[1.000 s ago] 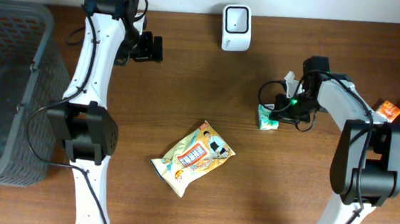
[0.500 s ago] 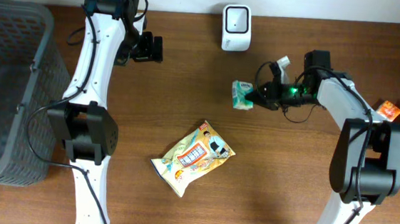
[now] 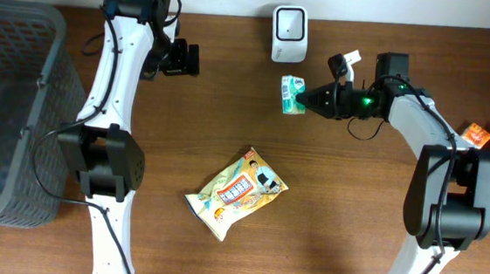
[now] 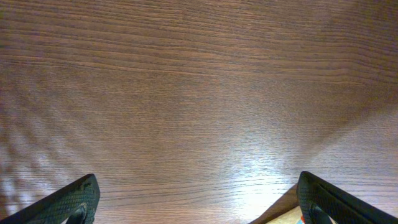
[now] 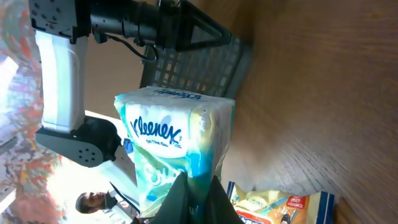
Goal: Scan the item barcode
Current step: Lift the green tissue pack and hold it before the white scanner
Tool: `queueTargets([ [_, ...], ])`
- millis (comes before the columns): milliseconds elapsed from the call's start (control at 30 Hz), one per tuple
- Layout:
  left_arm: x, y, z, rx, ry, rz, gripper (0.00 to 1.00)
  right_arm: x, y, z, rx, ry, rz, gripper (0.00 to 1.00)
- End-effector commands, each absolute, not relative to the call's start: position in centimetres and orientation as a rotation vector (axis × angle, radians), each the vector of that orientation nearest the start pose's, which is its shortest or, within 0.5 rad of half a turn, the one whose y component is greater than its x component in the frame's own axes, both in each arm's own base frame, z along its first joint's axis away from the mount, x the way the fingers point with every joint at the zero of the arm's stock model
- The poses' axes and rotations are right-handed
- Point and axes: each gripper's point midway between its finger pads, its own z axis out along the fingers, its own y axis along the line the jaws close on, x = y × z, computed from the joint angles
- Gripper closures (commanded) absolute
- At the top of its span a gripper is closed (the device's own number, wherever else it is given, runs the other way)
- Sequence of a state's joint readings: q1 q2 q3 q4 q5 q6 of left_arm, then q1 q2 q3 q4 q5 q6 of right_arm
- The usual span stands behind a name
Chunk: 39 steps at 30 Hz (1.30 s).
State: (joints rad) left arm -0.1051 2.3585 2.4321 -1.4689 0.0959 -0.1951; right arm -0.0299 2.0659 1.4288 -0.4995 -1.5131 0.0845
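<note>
Soft teal-and-white plastic film wraps the tissue pack (image 3: 293, 95), a small Kleenex pocket pack. Your right claw (image 3: 311, 99) is clamped on one end of it, fingers pinched together on the wrap. The pack juts out ahead of the claw tips, lifted off the wooden table. The white scanner (image 3: 288, 34) sits near, ahead of the tips and off to one side, not touching the pack.

Expect the pack to be very light and squashy. It should crumple rather than slip, and nothing in it looks breakable, though the glossy film may wrinkle over the barcode. A pinch at one end, as now, seems best, since it leaves the broad faces bare. I cannot tell which face carries the barcode.

Your left claw (image 3: 185, 60) stands wide apart above bare wood, holding nothing, well apart from the pack.

One container shows: a grey mesh basket (image 3: 27, 8), out past the left claw. No item shows in the part in view.
</note>
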Motion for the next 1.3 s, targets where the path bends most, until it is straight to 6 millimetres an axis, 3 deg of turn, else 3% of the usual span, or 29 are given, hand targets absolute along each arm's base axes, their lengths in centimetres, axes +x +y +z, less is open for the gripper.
queueTargets([
  [0,48.6,-6.6,14.5,-0.109,2.952,-0.172,0.01,41.8,16.1,17.8,-0.306,2.052,2.006,0.96],
  [367,48.6,-6.6,14.5,-0.109,2.951,-0.172,0.01,41.9,16.1,17.8,-0.273,2.071,2.026,0.96],
  [767,48.6,-6.6,14.5,-0.109,2.952,-0.172,0.01,43.1,16.0,18.6,-0.445,1.962,1.915,0.96],
  [1167,48.6,-6.6,14.5,-0.109,2.952,-0.172,0.01,43.4,16.0,18.8,-0.401,1.989,1.943,0.96],
  [1267,48.6,-6.6,14.5,-0.109,2.952,-0.172,0.01,44.9,15.8,17.1,-0.197,2.147,1.877,0.96],
])
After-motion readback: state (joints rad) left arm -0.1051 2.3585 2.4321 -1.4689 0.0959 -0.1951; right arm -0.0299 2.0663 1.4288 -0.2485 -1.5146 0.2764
